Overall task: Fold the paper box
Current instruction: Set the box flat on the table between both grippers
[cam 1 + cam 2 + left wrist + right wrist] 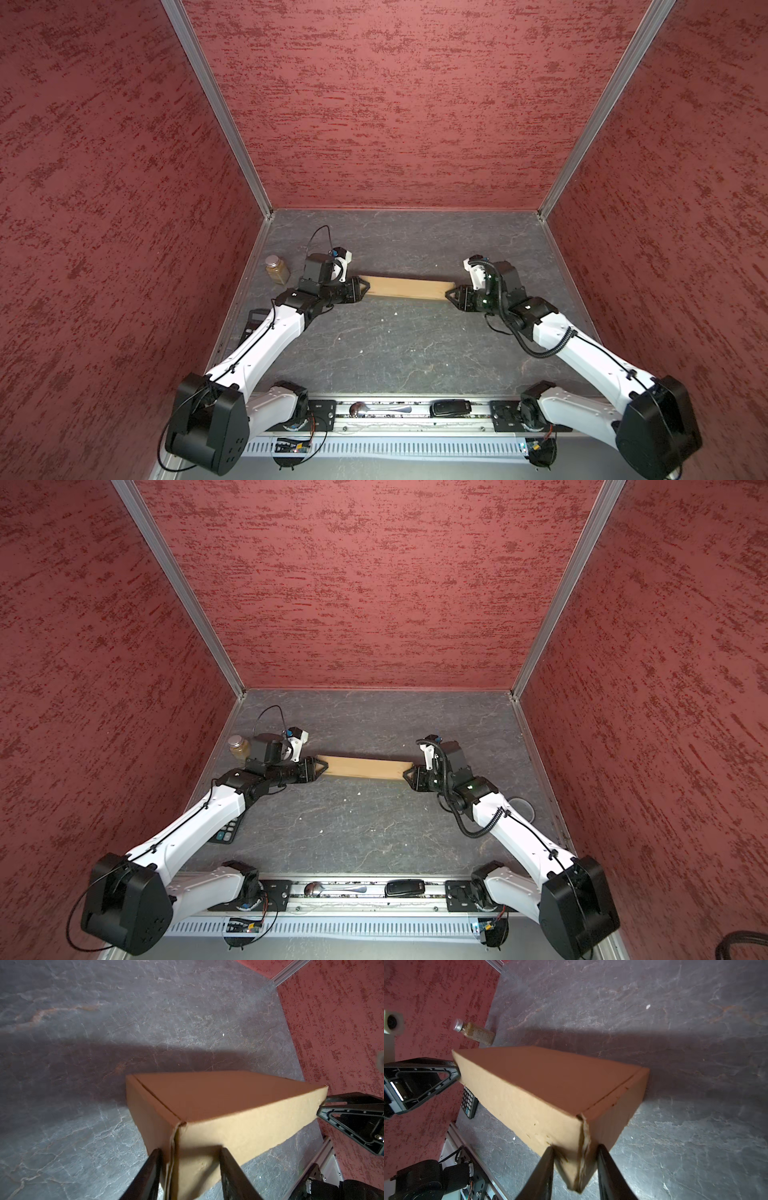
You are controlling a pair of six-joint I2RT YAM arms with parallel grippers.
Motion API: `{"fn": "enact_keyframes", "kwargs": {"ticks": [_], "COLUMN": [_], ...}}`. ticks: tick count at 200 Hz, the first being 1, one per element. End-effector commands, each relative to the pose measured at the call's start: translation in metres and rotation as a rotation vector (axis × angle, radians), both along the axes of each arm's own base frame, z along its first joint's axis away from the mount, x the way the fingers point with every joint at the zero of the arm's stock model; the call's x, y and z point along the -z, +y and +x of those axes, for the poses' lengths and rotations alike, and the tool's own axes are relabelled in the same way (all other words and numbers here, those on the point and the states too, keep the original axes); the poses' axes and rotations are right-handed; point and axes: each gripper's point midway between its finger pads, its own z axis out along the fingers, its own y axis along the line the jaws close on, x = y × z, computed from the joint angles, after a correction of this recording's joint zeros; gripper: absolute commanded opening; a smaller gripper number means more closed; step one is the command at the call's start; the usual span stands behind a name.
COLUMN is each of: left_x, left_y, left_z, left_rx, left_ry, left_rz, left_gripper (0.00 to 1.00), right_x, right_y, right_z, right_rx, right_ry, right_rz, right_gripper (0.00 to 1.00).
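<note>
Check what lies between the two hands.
The paper box fills the stretch, left hand and right hand each gripping an end corner; both top views show it.

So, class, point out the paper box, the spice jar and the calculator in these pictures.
paper box (405,287): in a top view, middle of its long tan face.
spice jar (278,273): in a top view, its brown-filled body.
calculator (467,1099): right wrist view, its keypad.

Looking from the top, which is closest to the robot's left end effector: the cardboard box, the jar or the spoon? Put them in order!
In a top view:
1. paper box: nearest, clamped at its left end by the left end effector.
2. jar: next, standing off to the left of it.
3. spoon: farthest, lying at the front edge of the scene.
</note>
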Motion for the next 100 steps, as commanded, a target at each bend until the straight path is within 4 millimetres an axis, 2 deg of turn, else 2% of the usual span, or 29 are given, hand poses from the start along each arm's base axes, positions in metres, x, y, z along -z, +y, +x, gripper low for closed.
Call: {"fn": "enact_keyframes", "kwargs": {"ticks": [1, 76, 100], "left_x": [0.015, 0.02, 0.024], "left_y": [-0.016, -0.015, -0.015], "left_z": [-0.024, -0.032, -0.035], "left_rx": [0.064, 0.059, 0.054], "left_ry": [0.085, 0.091, 0.1], "left_rz": [-0.033, -0.031, -0.038], "left_gripper": [0.46, 0.46, 0.46], "right_x": [0.021, 0.02, 0.026], "right_y": [0.011, 0.008, 0.007], "right_z": [-0.023, -0.026, -0.03], "right_rx": [-0.081, -0.078, -0.082], "right_ry": [0.102, 0.089, 0.105], "right_rz": [0.012, -0.001, -0.012], "right_gripper": [0.37, 0.43, 0.46]}}
